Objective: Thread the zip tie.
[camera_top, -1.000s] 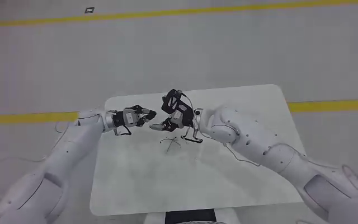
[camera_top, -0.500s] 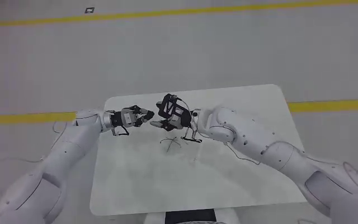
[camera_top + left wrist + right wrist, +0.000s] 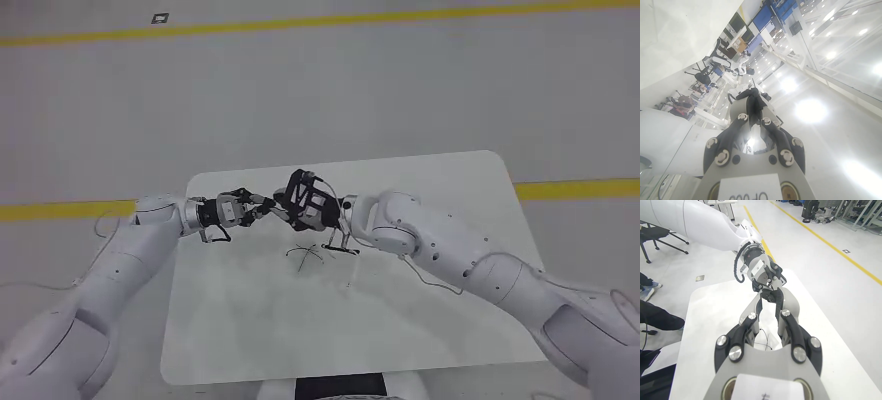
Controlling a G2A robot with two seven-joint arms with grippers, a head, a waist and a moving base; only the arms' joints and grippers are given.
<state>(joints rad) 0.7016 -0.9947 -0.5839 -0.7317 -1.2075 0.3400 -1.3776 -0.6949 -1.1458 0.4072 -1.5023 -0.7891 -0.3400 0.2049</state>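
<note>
Above the white table's [image 3: 250, 320] far left part, the left gripper [image 3: 753, 93] pinches shut on what seems a thin zip tie [image 3: 752, 81]; the right gripper [image 3: 770, 295] stands parted around its tips. Loose ties [image 3: 308, 253] lie on the tabletop; yellow lines [image 3: 300, 22] cross the grey floor [image 3: 400, 90].

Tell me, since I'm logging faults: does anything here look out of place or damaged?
Nothing looks damaged. Only untidy spot: a few thin black ties lie crossed on the table, apart from the zip tie pinched in the left gripper.
</note>
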